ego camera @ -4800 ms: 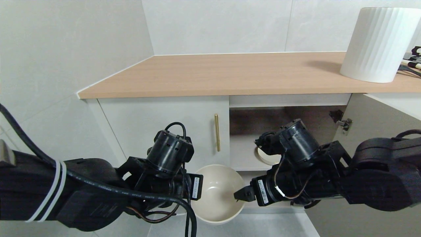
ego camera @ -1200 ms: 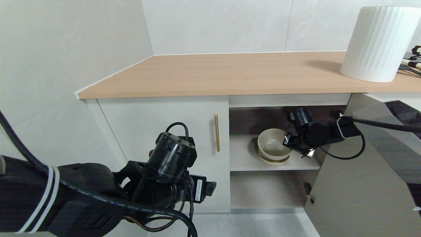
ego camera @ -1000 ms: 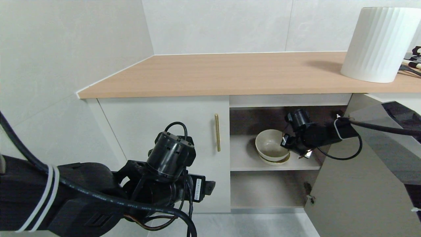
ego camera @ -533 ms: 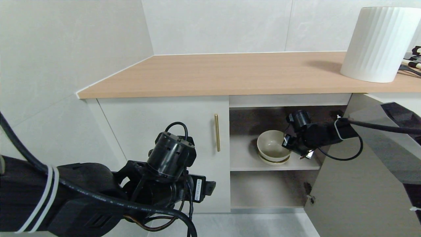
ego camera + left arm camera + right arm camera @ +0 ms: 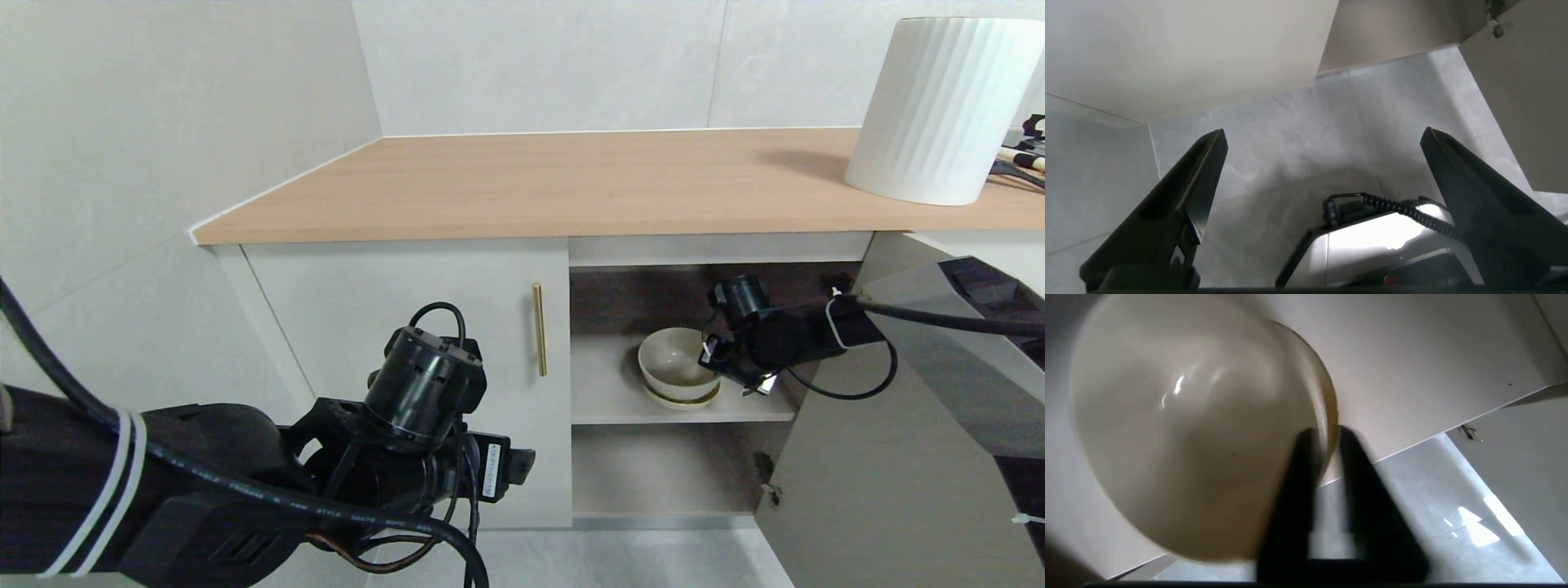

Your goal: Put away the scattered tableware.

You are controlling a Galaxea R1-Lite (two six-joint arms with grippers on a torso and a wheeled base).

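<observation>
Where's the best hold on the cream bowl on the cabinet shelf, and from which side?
The near rim of the bowl, one finger inside, one outside, coming from the open cabinet front. It sits upright on a gold-edged dish, its round wall likely too wide to span.

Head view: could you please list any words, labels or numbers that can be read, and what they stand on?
Nothing can be read.
On the left gripper, a long white sticker: print too small to read.
On the right gripper, a small white tag: too small to read.
On the cream bowl and the ribbed white container: no print visible.
</observation>
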